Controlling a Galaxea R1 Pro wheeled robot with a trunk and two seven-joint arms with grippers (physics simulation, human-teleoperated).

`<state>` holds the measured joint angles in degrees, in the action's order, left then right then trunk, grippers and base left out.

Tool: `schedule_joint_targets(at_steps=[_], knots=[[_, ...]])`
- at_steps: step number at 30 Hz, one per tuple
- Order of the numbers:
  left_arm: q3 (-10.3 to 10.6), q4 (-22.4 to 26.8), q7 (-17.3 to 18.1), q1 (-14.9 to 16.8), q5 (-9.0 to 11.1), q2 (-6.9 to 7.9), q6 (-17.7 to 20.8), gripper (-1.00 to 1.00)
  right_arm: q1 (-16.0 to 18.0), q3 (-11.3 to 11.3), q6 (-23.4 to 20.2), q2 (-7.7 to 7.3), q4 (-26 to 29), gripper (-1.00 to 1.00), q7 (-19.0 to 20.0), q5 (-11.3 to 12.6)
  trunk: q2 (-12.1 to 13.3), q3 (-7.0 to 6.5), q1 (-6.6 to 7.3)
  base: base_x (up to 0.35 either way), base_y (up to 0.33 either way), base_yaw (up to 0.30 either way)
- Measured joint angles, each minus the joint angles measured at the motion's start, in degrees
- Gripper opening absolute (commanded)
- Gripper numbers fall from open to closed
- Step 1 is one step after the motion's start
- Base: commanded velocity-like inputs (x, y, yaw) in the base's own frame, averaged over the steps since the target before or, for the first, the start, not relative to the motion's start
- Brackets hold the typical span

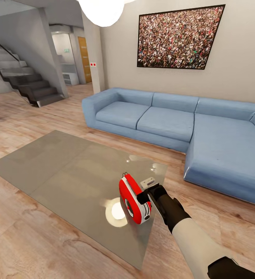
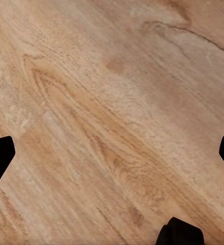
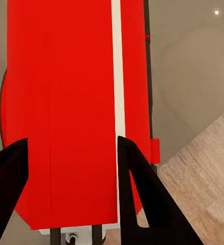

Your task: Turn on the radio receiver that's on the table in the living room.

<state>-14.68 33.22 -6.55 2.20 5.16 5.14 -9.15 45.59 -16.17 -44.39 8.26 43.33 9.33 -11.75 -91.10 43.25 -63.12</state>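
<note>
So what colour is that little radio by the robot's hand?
Bright red with a thin white edge band. The radio shows it best in the right wrist view, between the right hand's fingers.

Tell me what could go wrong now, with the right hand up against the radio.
The radio receiver stands on edge near the table's corner, so a sideways push from the right hand could tip it or slide it off onto the wood floor. In the right wrist view the fingers overlap the red casing, hiding any switch; a press might miss.
</note>
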Motion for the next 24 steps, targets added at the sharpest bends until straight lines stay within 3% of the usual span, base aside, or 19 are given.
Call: schedule_joint_targets(at_steps=[18, 24], knots=[[-0.08, 0.01, 0.04, 0.0, 0.02, -0.05, -0.16, 1.0, -0.01, 0.0, 0.0, 0.0, -0.01, -1.0, 0.05, 0.01, 0.0, -0.62, 0.0, 0.0, 0.0, 0.0], [-0.01, 0.0, 0.0, 0.0, 0.02, -0.07, -0.16, 1.0, 0.02, 0.0, 0.01, 0.0, 0.0, -1.0, 0.06, -0.01, 2.39, -2.26, 1.31, 0.0, 0.0, 0.0]])
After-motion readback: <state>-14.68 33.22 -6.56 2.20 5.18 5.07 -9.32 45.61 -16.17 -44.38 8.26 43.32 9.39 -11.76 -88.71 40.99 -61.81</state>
